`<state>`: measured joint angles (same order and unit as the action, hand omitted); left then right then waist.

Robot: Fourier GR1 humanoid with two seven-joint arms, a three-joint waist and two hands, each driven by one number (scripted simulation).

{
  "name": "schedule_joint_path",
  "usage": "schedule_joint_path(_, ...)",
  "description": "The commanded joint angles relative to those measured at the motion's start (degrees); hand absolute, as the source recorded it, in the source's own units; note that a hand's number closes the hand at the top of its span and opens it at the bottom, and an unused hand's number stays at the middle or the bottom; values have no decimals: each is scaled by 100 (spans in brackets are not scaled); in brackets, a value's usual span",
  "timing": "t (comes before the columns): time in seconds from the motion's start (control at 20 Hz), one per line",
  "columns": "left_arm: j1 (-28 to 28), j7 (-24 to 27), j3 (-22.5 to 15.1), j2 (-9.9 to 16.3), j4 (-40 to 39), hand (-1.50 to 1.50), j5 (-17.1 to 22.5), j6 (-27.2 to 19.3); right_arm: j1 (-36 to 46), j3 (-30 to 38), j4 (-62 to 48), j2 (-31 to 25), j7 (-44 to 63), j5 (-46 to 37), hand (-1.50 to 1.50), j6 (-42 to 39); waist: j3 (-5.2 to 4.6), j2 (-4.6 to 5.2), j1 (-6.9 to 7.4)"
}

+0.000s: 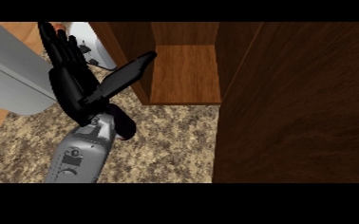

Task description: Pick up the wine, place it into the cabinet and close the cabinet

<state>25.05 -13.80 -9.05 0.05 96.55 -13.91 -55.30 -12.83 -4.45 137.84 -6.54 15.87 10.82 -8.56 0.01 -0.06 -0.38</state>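
hand (70,83): only one shows, the left by where it sits, coming up from the bench's near-left. Fingers (60,47) are straight and spread, thumb stuck out toward the cabinet. It's grasping nothing that I can see.

other hand: not in view at all.

wine (123,121): I think that dark reddish shape just beside the wrist is it, sitting on the bench (175,142) toward its left side. It's mostly hidden behind the forearm, so I can't say whether it's upright or tipped.

cabinet (186,76): stands at the bench's far edge, open, wooden floor bare as far as I can see. My guess is it's left open so the bottle can go straight in.

door (288,104): swung wide, filling the right side, so the opening is free.

appliance (24,76): grey thing along the left edge, right next to the fingers.

progress: looks like early days to me, bottle not in yet and door not shut.

watch out: the open hand is near the bottle, so a knock seems possible.
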Motion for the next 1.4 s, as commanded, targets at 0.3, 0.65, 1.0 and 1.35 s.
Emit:
schedule_joint_path(0.3, 263, -514, -189, -5, -282, -150, -355, -532, 176, -14, 166, 138, 364, -94, -150, 13, 0, 0, 7)
schedule_joint_path(0.65, -521, -611, -361, -4, 267, -150, -538, -483, 666, 119, 309, 84, 862, 0, -150, 156, -2, 1, 30)
schedule_joint_path(1.0, -956, -1042, -717, -4, 511, -150, -1172, -974, 465, -202, 279, 261, 713, -267, -150, 74, -1, -2, 28)
schedule_joint_path(1.35, -2035, -237, -602, 27, 985, -150, -569, -523, 1263, 596, 13, 17, 1113, 279, -150, 171, -3, 4, 53)
